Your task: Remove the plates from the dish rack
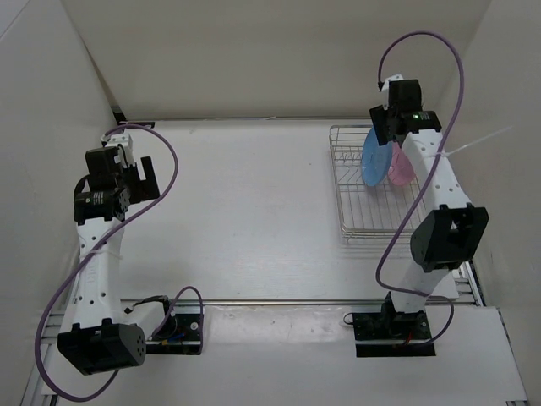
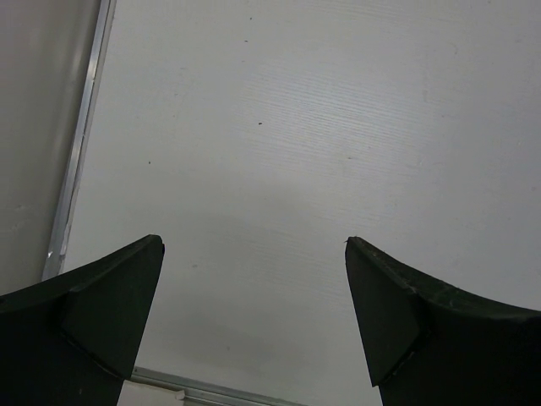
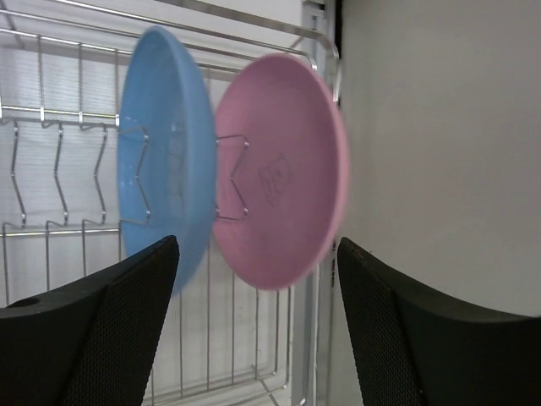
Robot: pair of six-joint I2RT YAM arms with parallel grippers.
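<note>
Both arm bases sit at the near edge of the table (image 1: 254, 211), the left base (image 1: 173, 326) and the right base (image 1: 393, 326) well apart.

1. Left side, mid-depth. The left gripper (image 1: 139, 178) hangs above the table surface, far from the rack. Its fingers are spread wide and hold nothing.

2. Right side, far half. The dish rack (image 1: 363, 222) lies on the table. The right gripper (image 1: 390, 127) hangs over the rack's far end, directly above the plates.

3. Plates. The blue plate (image 1: 373, 158) and the pink plate (image 1: 400, 165) stand on edge, side by side, between the prongs at the far end of the rack; the pink one is to the right.

Task status, judged from the layout: no plate is out of the rack. Both removals remain, and the right arm appears to be lining up on the pink plate.

View differences:
- The top view hides the right fingertips behind the wrist. The right wrist view shows the right gripper (image 3: 258, 245) with fingers parted, the lower rim of the pink plate (image 3: 279, 169) between them, and no contact visible. It also shows the blue plate (image 3: 161, 161) partly behind the left finger, and the wire prongs of the dish rack (image 3: 51, 127).
- The left wrist view shows only the left gripper (image 2: 254, 245) over the table (image 2: 296, 127).
- Only the top view shows the whole rack and both arms together.
</note>
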